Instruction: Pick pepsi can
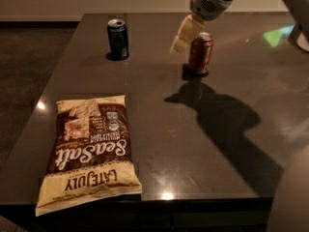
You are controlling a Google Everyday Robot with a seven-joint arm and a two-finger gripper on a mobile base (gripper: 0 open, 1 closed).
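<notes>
We see the robot's cream gripper hovering above a dark table — whether it is open or closed, we cannot tell. The dark blue pepsi can stands upright to its left, apart from it. A reddish-brown can stands just to its right — a chip bag lies flat, well in front.

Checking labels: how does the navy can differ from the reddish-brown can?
The navy can is dark blue; the reddish-brown can rust-toned. It stands farther back and left of the reddish-brown can. The pincer hangs beside the reddish-brown can, apart from the navy can. Both upright, similar size.
</notes>
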